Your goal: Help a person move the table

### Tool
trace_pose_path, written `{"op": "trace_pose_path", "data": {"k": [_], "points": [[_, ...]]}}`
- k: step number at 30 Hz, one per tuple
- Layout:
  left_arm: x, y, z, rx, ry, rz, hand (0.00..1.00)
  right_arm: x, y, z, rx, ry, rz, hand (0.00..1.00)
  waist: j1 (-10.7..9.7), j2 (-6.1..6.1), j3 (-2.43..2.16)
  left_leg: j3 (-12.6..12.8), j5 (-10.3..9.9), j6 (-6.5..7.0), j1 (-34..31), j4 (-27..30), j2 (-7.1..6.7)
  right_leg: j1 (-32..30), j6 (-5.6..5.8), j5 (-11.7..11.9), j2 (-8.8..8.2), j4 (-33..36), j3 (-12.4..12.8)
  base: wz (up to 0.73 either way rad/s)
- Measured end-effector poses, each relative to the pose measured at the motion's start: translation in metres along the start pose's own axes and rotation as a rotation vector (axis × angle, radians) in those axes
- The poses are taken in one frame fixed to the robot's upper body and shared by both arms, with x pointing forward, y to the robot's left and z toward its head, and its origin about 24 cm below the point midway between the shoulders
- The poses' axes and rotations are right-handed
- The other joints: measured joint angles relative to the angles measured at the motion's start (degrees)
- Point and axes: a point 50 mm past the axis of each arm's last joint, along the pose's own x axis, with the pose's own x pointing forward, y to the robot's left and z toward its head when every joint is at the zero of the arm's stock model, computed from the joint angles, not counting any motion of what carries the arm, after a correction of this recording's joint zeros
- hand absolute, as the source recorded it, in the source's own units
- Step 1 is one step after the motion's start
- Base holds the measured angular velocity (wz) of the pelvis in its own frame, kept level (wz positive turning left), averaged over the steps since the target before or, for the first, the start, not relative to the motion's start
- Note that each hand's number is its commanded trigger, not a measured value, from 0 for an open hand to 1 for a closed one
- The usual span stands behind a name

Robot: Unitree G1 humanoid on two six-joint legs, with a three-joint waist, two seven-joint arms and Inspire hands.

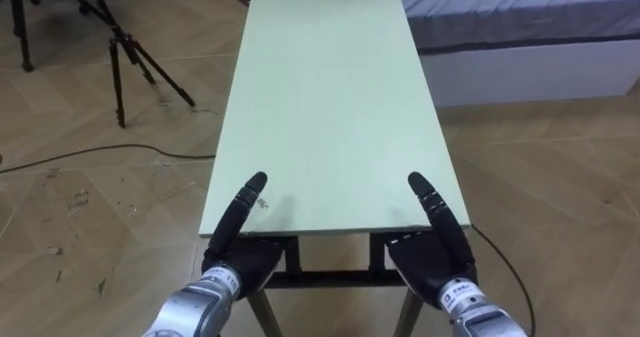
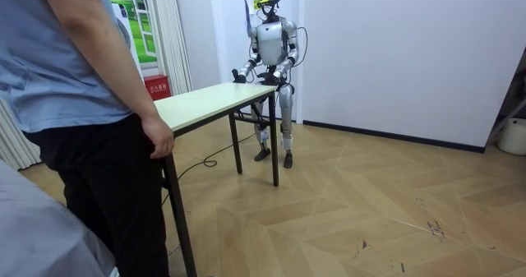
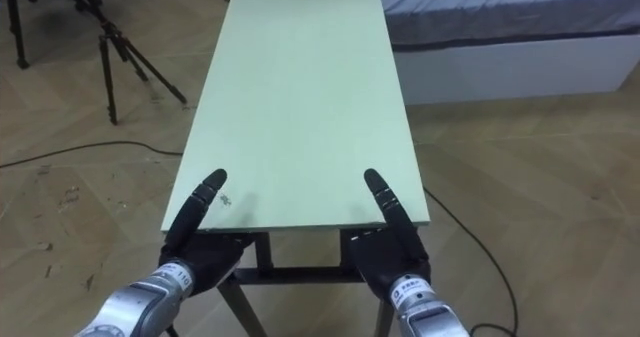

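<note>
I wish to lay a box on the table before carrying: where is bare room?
The table top is bare from the person to the near edge. Crowded only at the near corners, under the left hand and right hand.

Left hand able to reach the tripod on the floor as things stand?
Probably not. The left hand is at the table's near end; the tripod stands well off to the left, beside the far half.

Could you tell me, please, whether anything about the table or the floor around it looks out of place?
Only small things. A dark scuff marks the table top beside the left hand, and the wooden floor to the left is scratched and littered with specks. The table itself looks level and undamaged.
</note>
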Motion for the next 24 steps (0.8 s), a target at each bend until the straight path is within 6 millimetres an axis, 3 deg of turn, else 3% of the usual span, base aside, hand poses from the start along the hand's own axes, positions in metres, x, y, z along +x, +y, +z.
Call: {"op": "trace_pose_path", "data": {"k": [8, 16, 24], "points": [[0.001, -0.001, -0.005, -0.017, -0.015, 0.0, 1.0, 0.002, 0.002, -0.002, 0.015, -0.029, -0.05, 1.0, 0.1, -0.07, 0.08, -0.1, 0.1, 0.05, -0.4, 0.0, -0.15, -0.3, 0.03, 0.0, -0.11, -0.3, -0.1, 0.01], [0.002, -0.002, -0.011, -0.008, -0.013, 0.013, 1.0, 0.003, -0.001, -0.005, 0.043, -0.065, -0.114, 1.0, 1.2, -0.27, 0.73, -0.4, 0.1, 0.1, -1.3, -0.3, -0.38, -1.4, 0.13, 0.1, -0.24, 0.1, -0.3, 0.01], [0.002, -0.002, -0.012, 0.02, -0.032, 0.017, 1.0, 0.004, 0.001, -0.005, 0.041, -0.065, -0.12, 1.0, 1.3, -0.39, 0.86, -0.3, 0.1, 0.12, -1.2, -0.5, -0.6, -1.6, 0.2, 0.1, -0.42, 0.1, -0.1, 0.0]]}}
